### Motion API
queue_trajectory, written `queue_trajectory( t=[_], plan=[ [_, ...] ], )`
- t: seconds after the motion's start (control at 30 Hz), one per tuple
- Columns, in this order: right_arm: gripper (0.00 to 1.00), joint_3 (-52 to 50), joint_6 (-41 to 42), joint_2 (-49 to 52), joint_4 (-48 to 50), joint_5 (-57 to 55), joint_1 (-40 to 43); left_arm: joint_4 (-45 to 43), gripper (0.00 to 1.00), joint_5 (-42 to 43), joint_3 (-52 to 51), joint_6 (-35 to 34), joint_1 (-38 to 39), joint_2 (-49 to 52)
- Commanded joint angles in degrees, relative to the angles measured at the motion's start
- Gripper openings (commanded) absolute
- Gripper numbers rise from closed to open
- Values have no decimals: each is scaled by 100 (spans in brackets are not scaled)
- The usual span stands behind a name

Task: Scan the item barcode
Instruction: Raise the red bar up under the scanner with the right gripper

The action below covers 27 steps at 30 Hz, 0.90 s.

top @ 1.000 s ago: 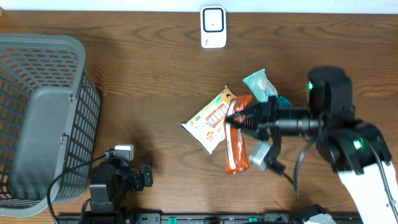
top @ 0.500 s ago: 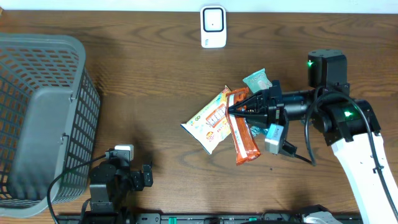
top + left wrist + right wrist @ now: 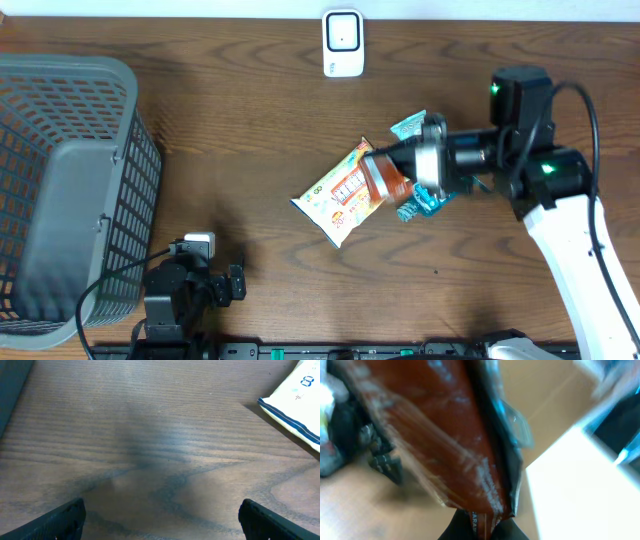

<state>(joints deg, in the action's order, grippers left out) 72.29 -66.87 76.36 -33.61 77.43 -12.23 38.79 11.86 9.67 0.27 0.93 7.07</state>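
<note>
A red-orange snack packet (image 3: 380, 178) hangs above the table's middle right, pinched at one end by my right gripper (image 3: 408, 172), which is shut on it. In the right wrist view the packet (image 3: 445, 435) fills the frame, blurred, with its sealed end clamped between the dark fingers at the bottom, at the gripper (image 3: 482, 527). No barcode is readable. A white scanner (image 3: 343, 43) stands at the table's back edge. My left gripper (image 3: 236, 283) rests low at the front left, open (image 3: 160, 520) over bare wood.
A white and yellow snack bag (image 3: 335, 195) lies beside the held packet, its corner showing as a white bag (image 3: 300, 395). A teal packet (image 3: 412, 127) lies behind, and a teal item (image 3: 425, 203) sits under the arm. A grey mesh basket (image 3: 60, 190) fills the left side.
My right arm has turned the red-orange packet in the air and moved it a little back, so it now points end-on. The left arm has stayed still.
</note>
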Motion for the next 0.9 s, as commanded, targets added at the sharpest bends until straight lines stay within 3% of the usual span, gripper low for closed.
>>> queue_trajectory(
  t=[0.0, 0.07, 0.33, 0.4, 0.53, 0.87],
  plan=[
    [2, 79, 3449, 275, 334, 50, 13, 70, 98, 9, -31, 57, 2, -9],
    [2, 79, 4325, 422, 439, 50, 13, 72, 98, 9, -31, 57, 2, -9],
    [2, 76, 5257, 789, 170, -22, -66, 72, 98, 9, -31, 57, 2, -9],
    [1, 76, 5901, 892, 341, -192, -87, 72, 98, 9, -31, 57, 2, -9],
    [2, 76, 8360, 1294, 1117, -1300, -98, 72, 98, 9, -31, 57, 2, -9],
    [2, 79, 10629, 2675, 3558, -1934, -94, 72, 98, 9, -31, 57, 2, -9]
  ],
)
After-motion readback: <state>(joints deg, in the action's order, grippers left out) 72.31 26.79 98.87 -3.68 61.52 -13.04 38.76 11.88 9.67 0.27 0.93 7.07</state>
